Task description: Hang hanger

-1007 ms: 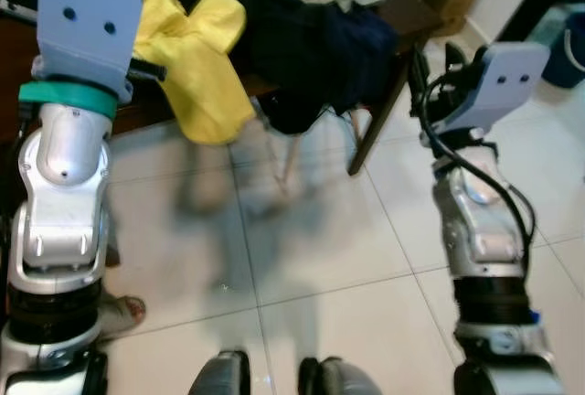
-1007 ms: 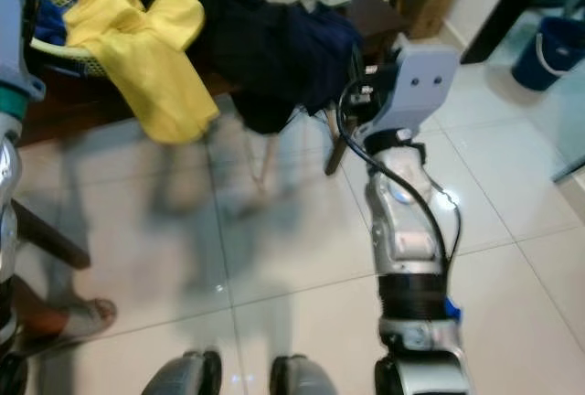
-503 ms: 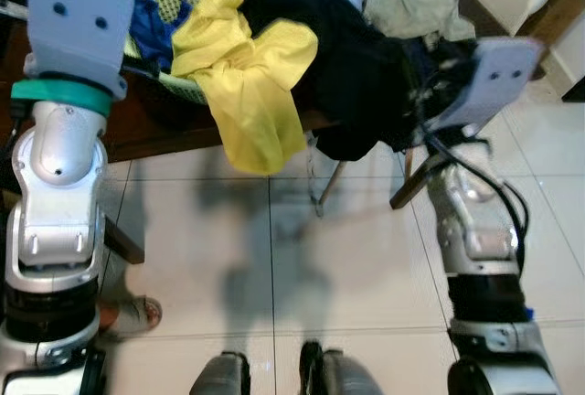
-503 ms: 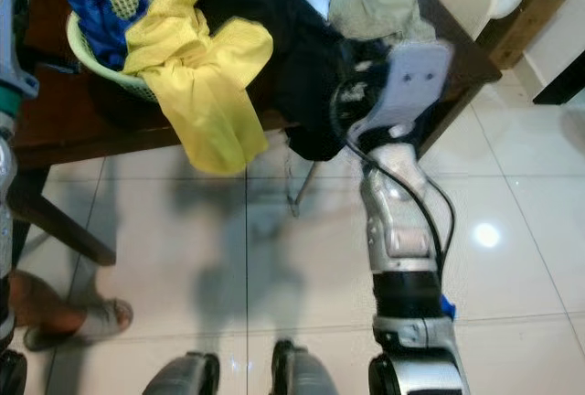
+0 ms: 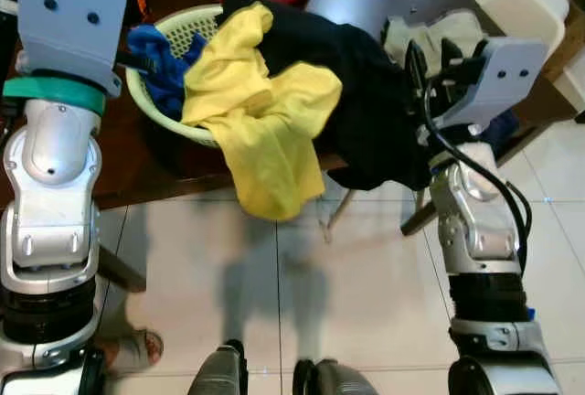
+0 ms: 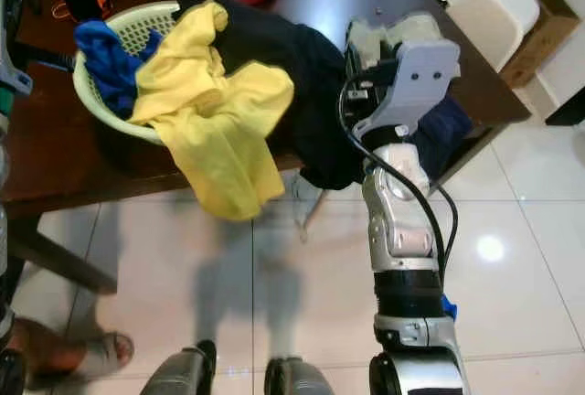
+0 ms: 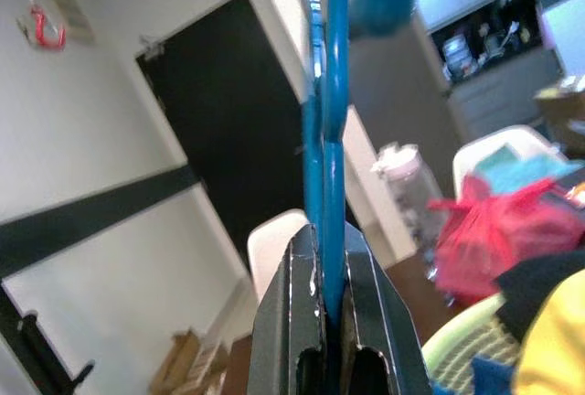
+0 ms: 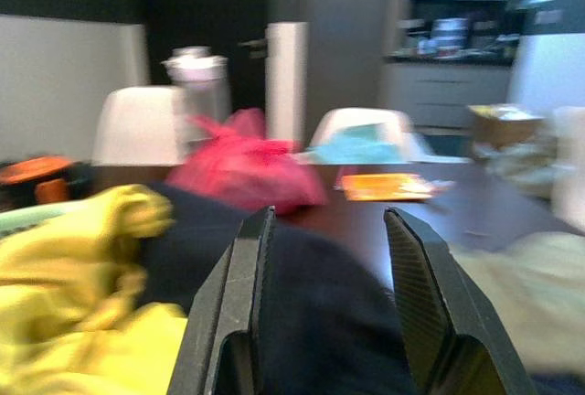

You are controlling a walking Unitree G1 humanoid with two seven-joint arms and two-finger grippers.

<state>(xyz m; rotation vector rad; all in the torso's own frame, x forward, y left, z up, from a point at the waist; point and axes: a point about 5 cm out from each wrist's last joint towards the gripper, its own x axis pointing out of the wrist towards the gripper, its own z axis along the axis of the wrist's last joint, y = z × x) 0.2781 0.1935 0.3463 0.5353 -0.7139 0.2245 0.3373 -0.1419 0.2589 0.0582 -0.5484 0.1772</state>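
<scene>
Carrying the blue hanger (image 7: 325, 130) level and pinched firm suits this approach. Left eye view: laundry basket (image 5: 154, 107) upper left, yellow garment (image 5: 265, 130) centre; the table sits fuller in frame than before. Left wrist view: left gripper (image 7: 331, 290) clamps the hanger. Right wrist view: right gripper (image 8: 327, 304) spread, empty.

Light: bright, even indoor | Glare: ceiling-lamp spot on glossy floor tiles (image 6: 490, 248), lower right | Shadows: soft, under the table (image 6: 55, 166) | Blur: right wrist view smeared; head views fairly sharp; left wrist background soft
</scene>
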